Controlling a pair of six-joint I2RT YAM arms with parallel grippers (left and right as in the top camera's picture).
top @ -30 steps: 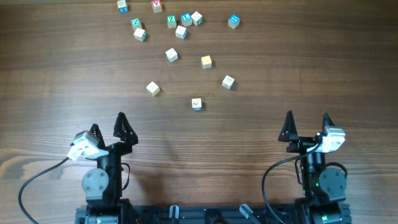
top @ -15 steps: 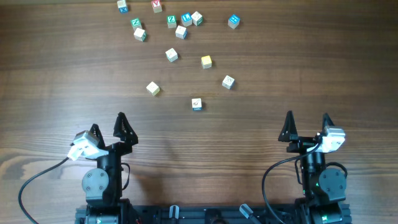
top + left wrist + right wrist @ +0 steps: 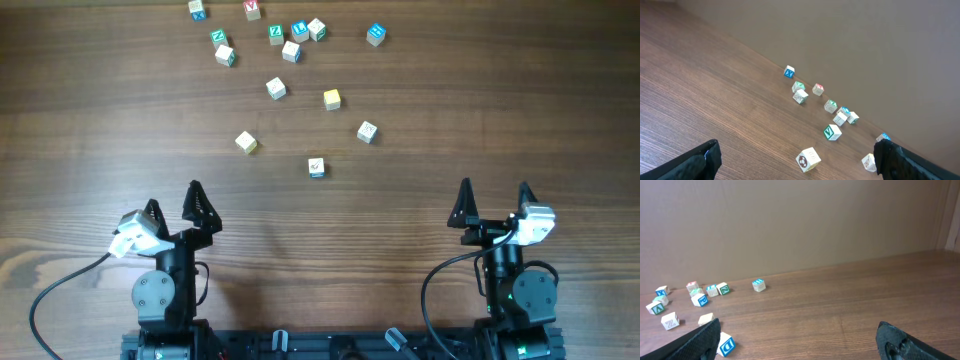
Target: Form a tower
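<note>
No tower is in view; several small printed wooden cubes lie loose and single across the far half of the table. The nearest ones are a cube with a blue side (image 3: 316,167), a pale cube (image 3: 246,142) and another (image 3: 367,131); a cluster (image 3: 291,50) lies at the far edge. My left gripper (image 3: 173,200) is open and holds nothing, well short of the cubes. In the left wrist view a ball-printed cube (image 3: 807,159) lies ahead of the left gripper (image 3: 796,145). My right gripper (image 3: 494,190) is open and holds nothing. A blue D cube (image 3: 725,344) shows beside the left finger of the right gripper (image 3: 797,330).
Bare wooden table (image 3: 420,230) stretches between both grippers and the cubes. A plain brown wall (image 3: 805,225) stands behind the far edge. Black cables (image 3: 60,285) loop beside each arm base at the near edge.
</note>
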